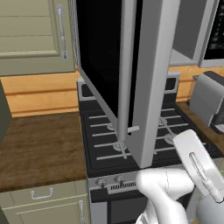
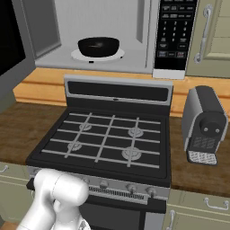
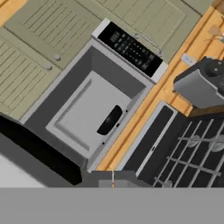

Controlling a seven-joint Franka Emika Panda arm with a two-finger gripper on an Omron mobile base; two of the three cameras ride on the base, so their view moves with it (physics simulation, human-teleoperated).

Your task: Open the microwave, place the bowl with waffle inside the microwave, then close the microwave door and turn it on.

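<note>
The microwave [image 2: 134, 27] hangs above the stove with its cavity exposed and its dark button panel [image 2: 173, 31] on the right. The black bowl [image 2: 99, 46] sits inside on the white turntable; in the hand view the bowl [image 3: 109, 120] is a dark oval on the cavity floor. The waffle is hidden below the bowl's rim. The microwave door [image 1: 131, 65] stands swung out to the left, its bar handle [image 1: 124, 74] facing me. My gripper [image 3: 112, 179] hovers back from the opening with its fingertips together and nothing between them.
A black gas stove [image 2: 103, 139] sits under the microwave, knobs along its front. A grey coffee machine [image 2: 202, 123] stands on the wooden counter [image 2: 197, 170] to the right. Beige cabinets [image 1: 30, 30] flank the microwave. The open door overhangs the stove's left half.
</note>
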